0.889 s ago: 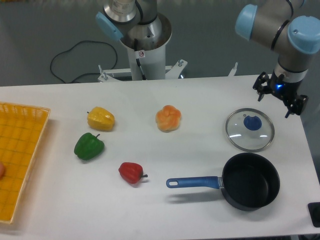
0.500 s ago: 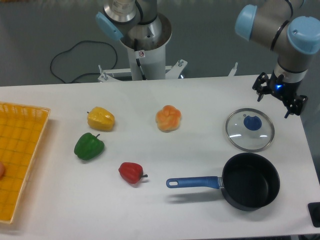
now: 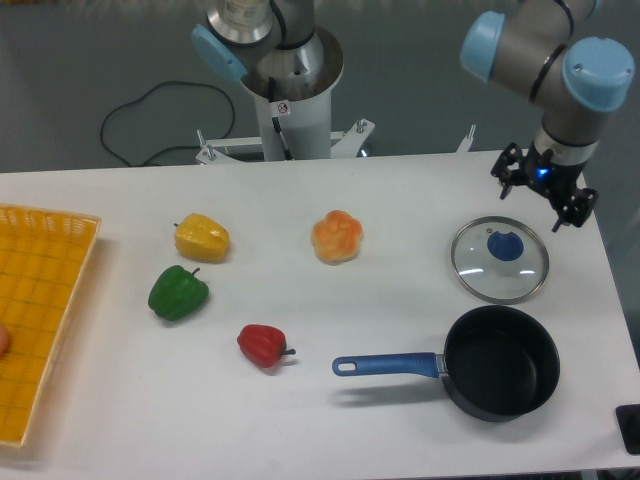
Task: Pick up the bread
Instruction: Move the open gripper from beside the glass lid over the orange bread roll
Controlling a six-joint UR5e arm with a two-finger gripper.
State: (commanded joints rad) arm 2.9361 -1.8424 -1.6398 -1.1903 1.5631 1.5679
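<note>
Change noted: the black two-finger gripper (image 3: 541, 187) is found slightly further left and higher than half a second ago, above the far edge of the round glass lid (image 3: 499, 259). This is judged to be the opening of the approach; nothing has been grasped. The fingers are seen spread apart, with nothing between them.

Task item: small round orange-golden bread bun (image 3: 337, 236), lobed and knotted on top, glossy. It is located near the middle of the white table (image 3: 400, 200), untouched and well apart from the gripper, to the lid's left.

Other items recorded:
- Lid: clear glass, metal rim, blue knob; lying flat.
- Black saucepan (image 3: 500, 375), smooth, round, with a long blue handle; near the lid, towards the front edge.
- Yellow bell pepper (image 3: 201, 237), smooth, blocky.
- Green bell pepper (image 3: 178, 292), glossy, stemmed.
- Red bell pepper (image 3: 263, 345), small, with a dark stem.
- Yellow plastic mesh basket (image 3: 40, 320), at the left edge.

A leftward traverse and descent are judged to remain.
</note>
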